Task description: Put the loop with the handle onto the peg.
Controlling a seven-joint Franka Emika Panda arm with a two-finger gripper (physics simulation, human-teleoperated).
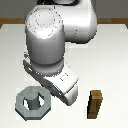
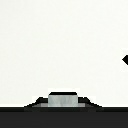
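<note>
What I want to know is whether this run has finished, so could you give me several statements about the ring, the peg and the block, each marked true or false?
1. The ring lies around the peg. True.
2. The block lies inside the ring. False: it stands apart from the ring, towards the exterior view's right.
3. The block stands upright on the table. True.
4. The ring hangs in the air above the block. False: it rests low on the table, with the peg rising through its hole.
</note>
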